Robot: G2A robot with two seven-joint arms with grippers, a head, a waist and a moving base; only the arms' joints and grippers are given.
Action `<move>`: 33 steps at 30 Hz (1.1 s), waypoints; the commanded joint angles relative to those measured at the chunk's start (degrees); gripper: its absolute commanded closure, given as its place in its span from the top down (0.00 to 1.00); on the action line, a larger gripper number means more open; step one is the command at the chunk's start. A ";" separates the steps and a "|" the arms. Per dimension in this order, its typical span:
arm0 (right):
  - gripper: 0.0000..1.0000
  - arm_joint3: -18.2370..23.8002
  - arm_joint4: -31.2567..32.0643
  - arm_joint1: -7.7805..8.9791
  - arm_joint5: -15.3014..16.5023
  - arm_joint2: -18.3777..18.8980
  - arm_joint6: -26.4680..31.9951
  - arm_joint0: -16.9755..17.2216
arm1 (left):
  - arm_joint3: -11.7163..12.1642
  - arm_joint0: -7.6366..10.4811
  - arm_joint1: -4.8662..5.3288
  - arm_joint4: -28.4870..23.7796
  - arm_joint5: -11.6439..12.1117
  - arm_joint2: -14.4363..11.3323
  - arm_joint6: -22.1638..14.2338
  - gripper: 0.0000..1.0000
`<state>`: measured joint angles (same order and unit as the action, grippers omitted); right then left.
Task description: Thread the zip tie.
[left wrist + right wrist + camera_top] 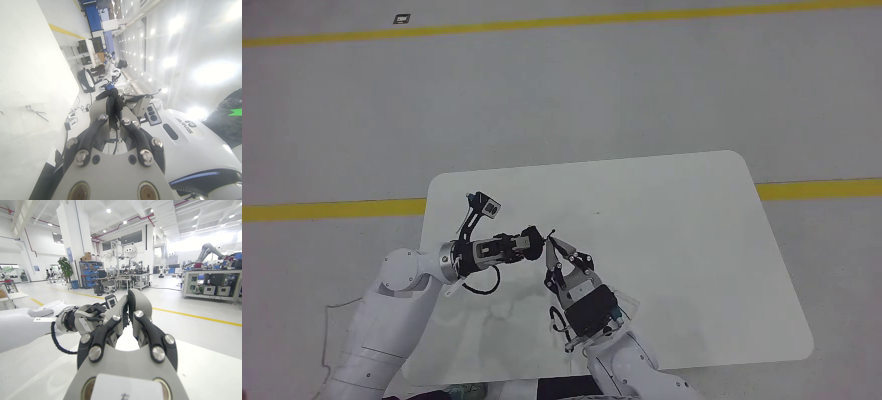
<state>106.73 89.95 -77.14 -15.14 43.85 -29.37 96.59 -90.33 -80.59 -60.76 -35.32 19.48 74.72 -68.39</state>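
The left gripper [112,100] had its fingers [98,109] squeezed shut on a black bit of the zip tie [111,94], which stuck out a little past their tips. The right gripper [129,295] had its fingers [140,302] pressed tight together too, and a thin dark strip of the zip tie [131,283] stood up from between them. How much of the tie sat inside each grip was too hidden to tell.

From above, the left gripper [534,241] and the right gripper [553,258] met tip to tip. The zip tie [551,235] showed as a small black line where they met, held up off the white counter [692,220]. The left arm came in from the side and the right arm came up from the near edge. A clear bag [626,302] lay on the counter just beside the right arm. Yellow lines [542,20] ran across the grey floor past the counter
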 commanded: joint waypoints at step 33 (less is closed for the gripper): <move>0.00 -0.25 0.00 0.06 -1.03 -0.70 -0.55 -0.62 | 0.00 0.00 0.00 0.00 0.00 0.00 0.00 0.00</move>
<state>106.49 89.95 -77.08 -16.18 43.15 -29.96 95.98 -90.33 -80.59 -60.76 -35.32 19.48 74.72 -68.39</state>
